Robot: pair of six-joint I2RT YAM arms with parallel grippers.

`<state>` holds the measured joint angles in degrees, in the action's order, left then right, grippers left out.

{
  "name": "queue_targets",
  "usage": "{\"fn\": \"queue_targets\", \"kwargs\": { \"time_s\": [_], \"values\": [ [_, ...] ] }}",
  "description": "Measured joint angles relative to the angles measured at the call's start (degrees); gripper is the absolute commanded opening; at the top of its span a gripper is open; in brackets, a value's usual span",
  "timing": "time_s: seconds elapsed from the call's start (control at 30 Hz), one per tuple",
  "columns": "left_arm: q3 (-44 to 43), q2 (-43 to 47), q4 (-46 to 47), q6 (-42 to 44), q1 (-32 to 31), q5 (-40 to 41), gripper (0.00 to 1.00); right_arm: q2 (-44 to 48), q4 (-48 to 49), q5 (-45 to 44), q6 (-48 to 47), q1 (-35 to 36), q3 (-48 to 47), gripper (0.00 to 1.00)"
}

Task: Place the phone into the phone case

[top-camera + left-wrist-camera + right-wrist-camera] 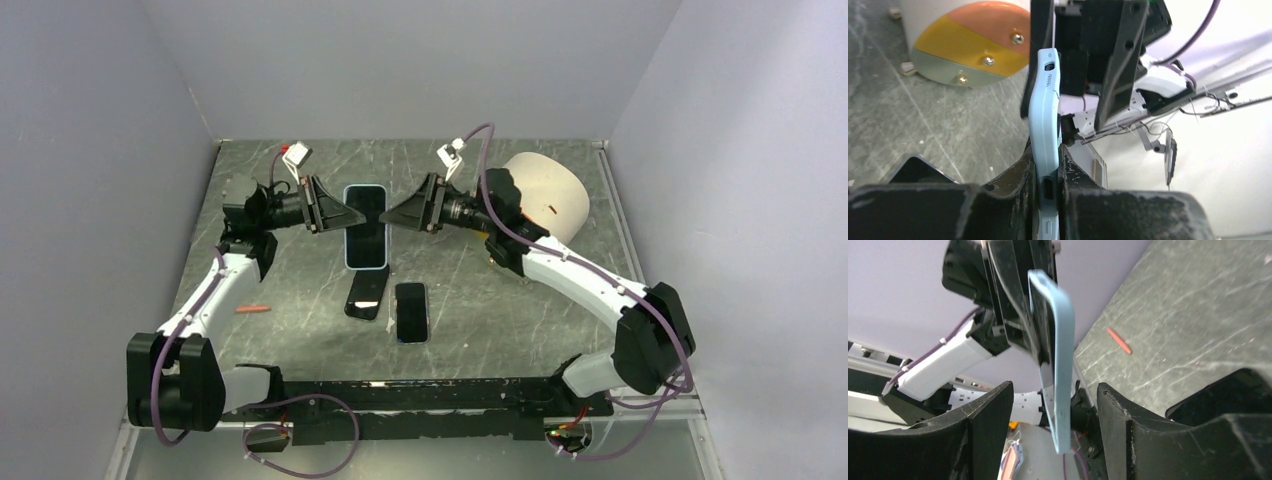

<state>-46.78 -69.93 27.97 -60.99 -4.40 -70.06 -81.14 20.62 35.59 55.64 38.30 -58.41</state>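
Phone case [366,227], light blue, is clamped by the left gripper [1048,156]. The right gripper [1054,392] stands open around it. A dark phone [411,311] lies on the table [300,330] at 5 o'clock, but the insertion seems done.

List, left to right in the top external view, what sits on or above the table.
Red stick → left end effector → blue phone case → right end effector → white dome. The two dark slabs nearer the bases overlap these, so they are left out.
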Motion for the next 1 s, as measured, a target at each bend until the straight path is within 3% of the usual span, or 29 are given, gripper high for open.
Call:
{"fn": "queue_targets", "kwargs": {
  "time_s": [0.27,0.4,0.77,0.87,1.0],
  "values": [
    [0.85,-0.37,8.63,-3.67,-4.31,-3.5,0.09,0.28,-1.27,4.0,-1.57,-4.68,-5.09,0.65],
    [0.85,-0.42,7.87,-2.75,-5.64,-4.13,0.09,-0.44,-1.36,6.01,-2.08,-4.79,-7.52,0.6],
    [0.81,-0.42,0.07,2.34,-5.99,-4.24,0.1,-2.25,-5.38,9.51,-3.08,-4.79,-9.29,0.56],
    [0.81,-0.42,0.04,2.4,-5.99,-4.17,0.09,-2.45,-7.23,10.12,-3.78,-4.79,-9.53,0.45],
    [0.79,-0.42,-0.04,3.04,-5.99,-4.22,0.08,-2.51,-8.72,10.25,-4.59,-4.81,-9.53,0.22]
  ]
}}
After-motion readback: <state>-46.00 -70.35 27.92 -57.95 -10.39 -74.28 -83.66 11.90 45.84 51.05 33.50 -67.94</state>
